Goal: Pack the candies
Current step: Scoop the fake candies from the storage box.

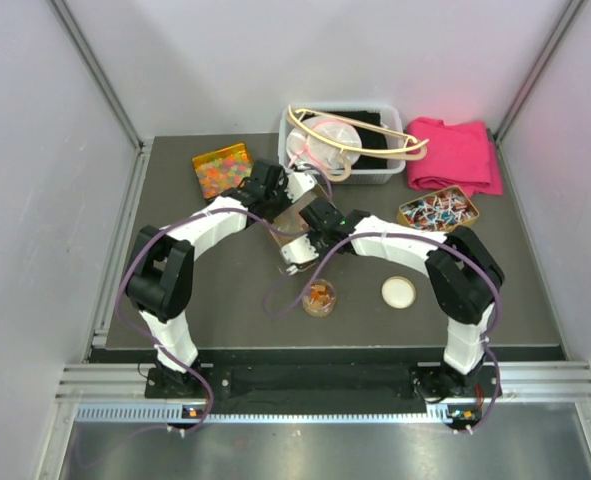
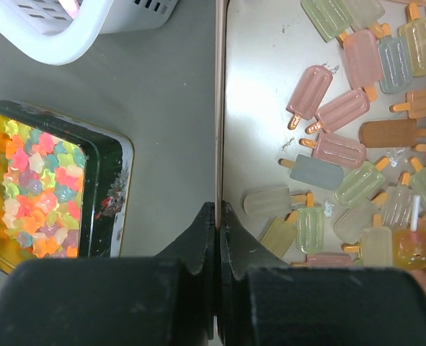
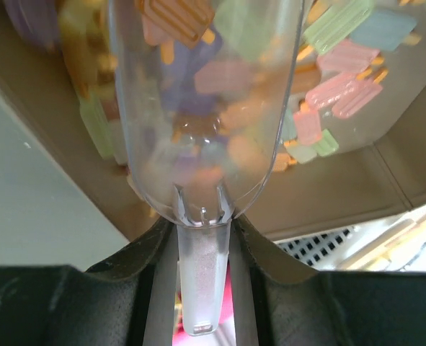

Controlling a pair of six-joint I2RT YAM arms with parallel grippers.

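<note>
The candies are popsicle-shaped gummy pieces in pink, green, yellow and pale colours, lying in a metal tin. My left gripper is shut on that tin's side wall. In the top view the tin sits tilted between the two arms at mid-table. My right gripper is shut on the handle of a clear plastic scoop. The scoop's bowl reaches over the candies in the tin, and a few coloured pieces show through it. A small clear cup with orange pieces stands in front of the arms.
A second tin of bright mixed gummies sits at the back left, also seen in the left wrist view as the tin. A white basket with hangers, a pink cloth, a tin of wrapped sweets and a round lid lie to the right.
</note>
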